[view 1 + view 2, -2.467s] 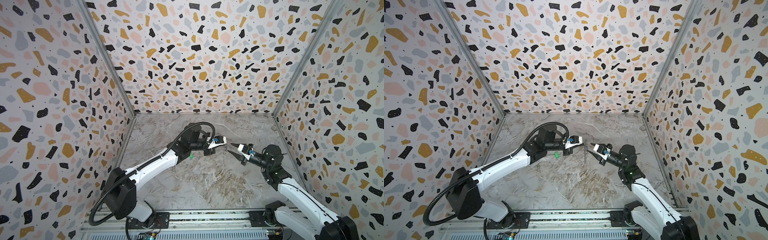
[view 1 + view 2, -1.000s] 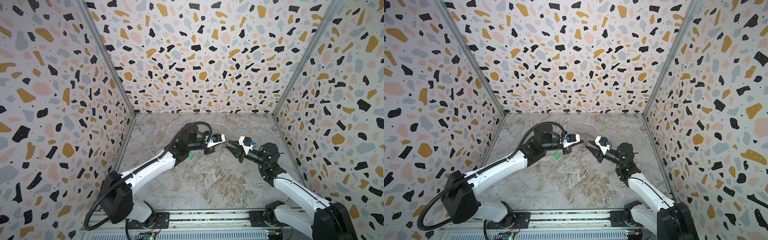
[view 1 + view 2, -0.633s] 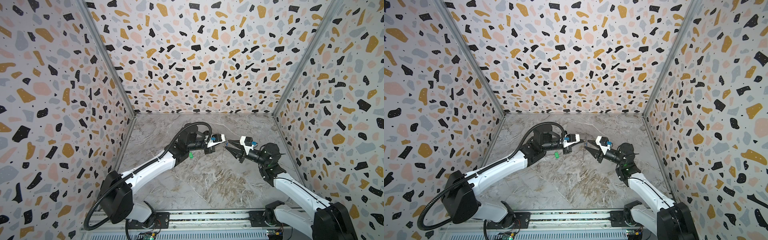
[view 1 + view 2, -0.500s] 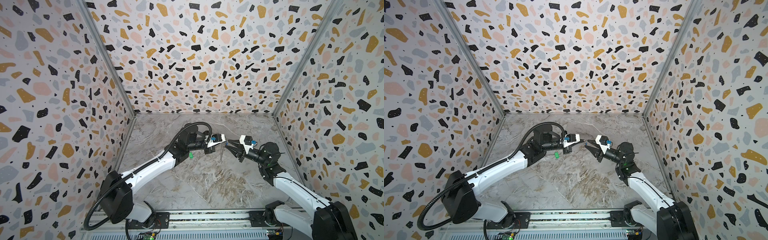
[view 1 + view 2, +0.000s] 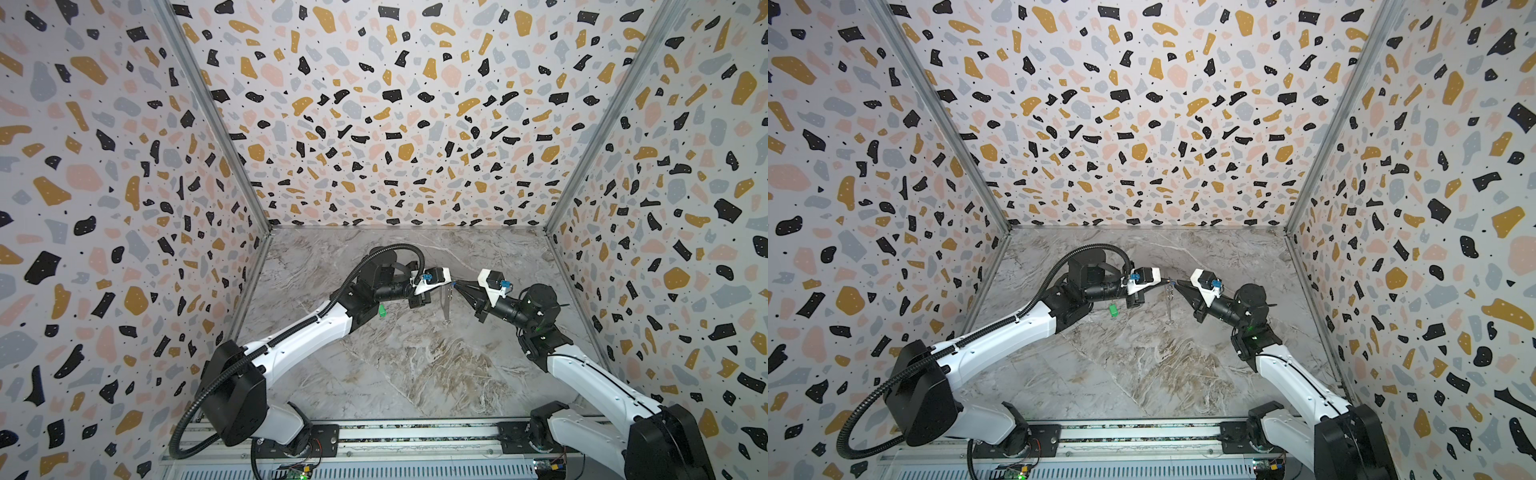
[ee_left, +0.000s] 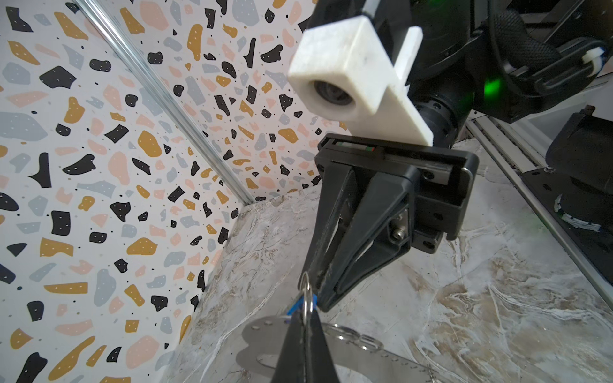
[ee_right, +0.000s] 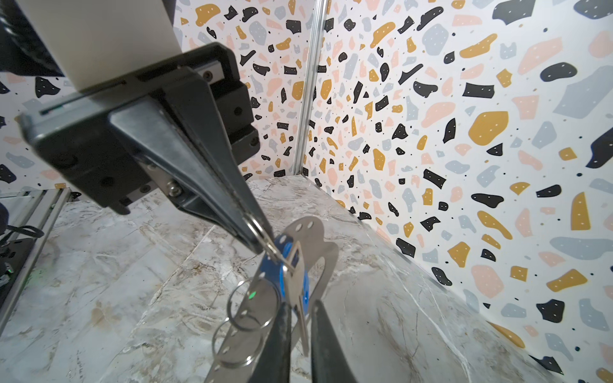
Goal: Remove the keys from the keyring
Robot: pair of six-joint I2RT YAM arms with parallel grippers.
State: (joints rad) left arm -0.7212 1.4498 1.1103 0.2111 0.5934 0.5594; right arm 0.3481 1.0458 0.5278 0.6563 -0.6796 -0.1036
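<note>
The keyring point(image 5: 445, 302), a flat grey metal plate with wire rings point(image 7: 252, 308), hangs edge-on above the floor in both top views. My left gripper point(image 6: 305, 318) is shut on one wire ring point(image 6: 307, 295) at the plate's upper end. The blue key point(image 7: 288, 265) hangs from that ring, its metal blade point(image 7: 298, 328) between the fingers of my right gripper point(image 7: 301, 310). Those fingers have closed in on the blade, leaving barely a sliver of gap. The two gripper tips nearly meet point(image 5: 454, 285). The green key point(image 5: 382, 309) lies loose on the floor beside the left arm.
Marble-patterned floor point(image 5: 399, 365) enclosed by speckled walls at the back point(image 5: 399, 145) and both sides. A metal rail point(image 5: 374, 440) with both arm bases runs along the front edge. The left arm's black cable point(image 5: 390, 249) loops above its wrist.
My right gripper has moved only slightly, close to the left gripper's tip, and its jaws have narrowed around the blue key's blade. The left gripper has kept its hold and hardly moved.
</note>
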